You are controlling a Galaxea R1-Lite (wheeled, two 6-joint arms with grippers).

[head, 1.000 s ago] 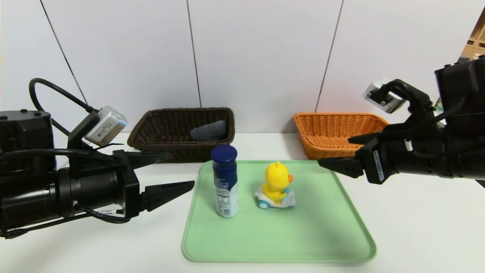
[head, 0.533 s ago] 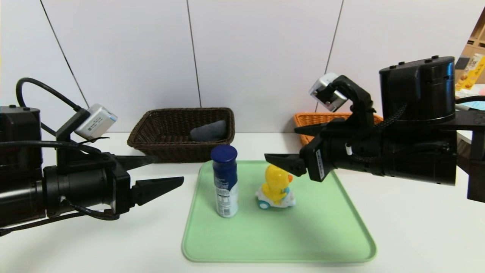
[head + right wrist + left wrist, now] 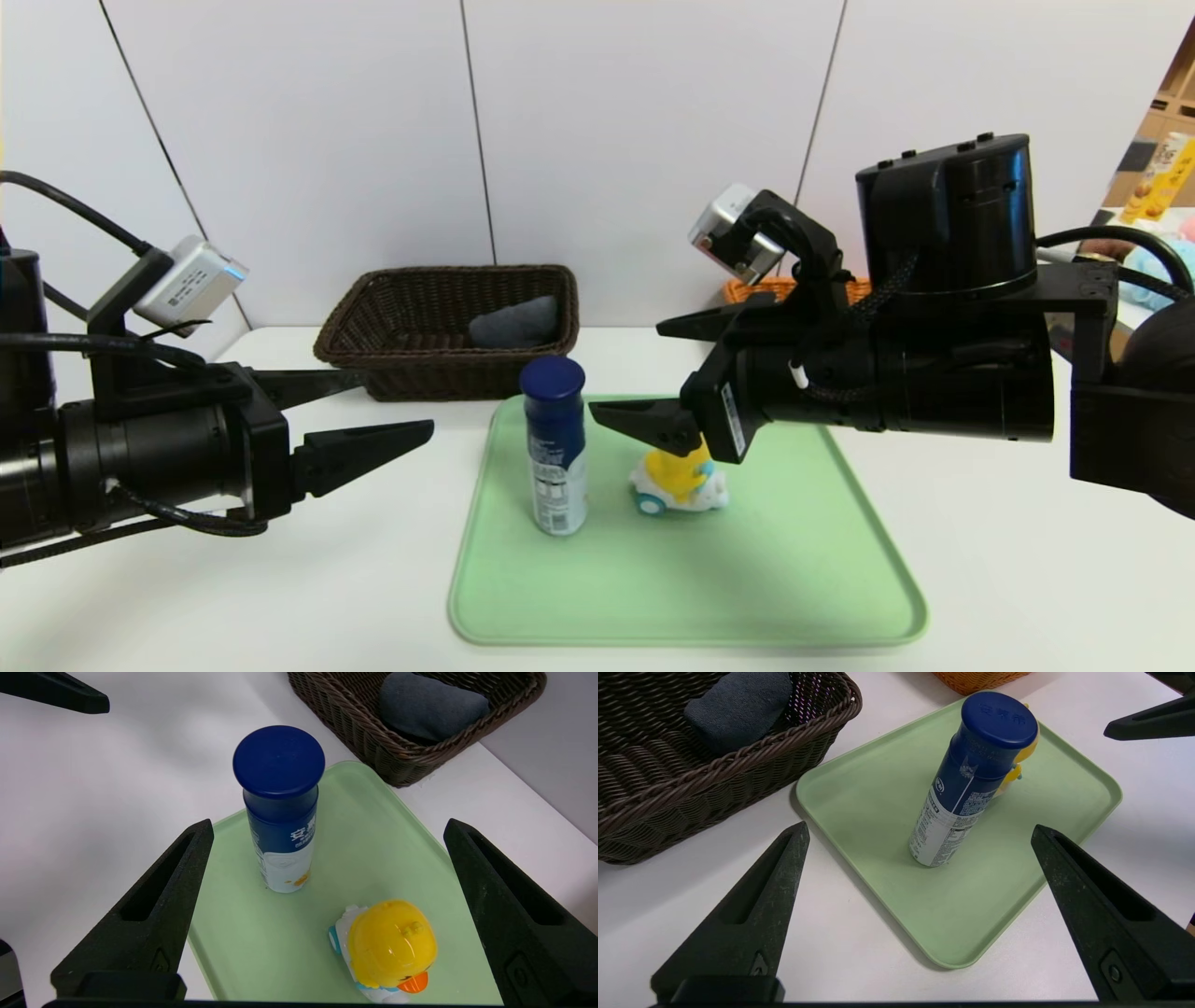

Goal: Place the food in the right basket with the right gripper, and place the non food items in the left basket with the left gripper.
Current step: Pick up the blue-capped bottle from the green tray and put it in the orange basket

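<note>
Two items are seen standing on the green tray [image 3: 794, 597]: a blue-capped bottle [image 3: 555, 446] upright toward the tray's left half, and a yellow duck toy [image 3: 680, 476] on a white wheeled base just beside it, to its right; the two are close but apart in the right wrist view. The right gripper [image 3: 670, 373] is held above the tray, over the duck, fingers spread wide and nothing grasped; the duck's head is partly hidden behind its lower finger in the head view; the bottle [image 3: 279, 807] and duck [image 3: 387, 949] are framed between its fingers in the right wrist view. The left gripper [image 3: 364, 415] is held above the white table [image 3: 1027, 560], left of the tray and apart from it, also spread open and empty; the bottle [image 3: 971, 779] is seen between its fingers in the left wrist view, with the duck mostly hidden behind the bottle. A dark brown basket [image 3: 448, 327] is placed behind the tray on the left, with a grey soft item [image 3: 513, 322] lying inside it. An orange basket [image 3: 794, 291] is placed behind the tray on the right, largely hidden by the right arm; its contents cannot be made out.
</note>
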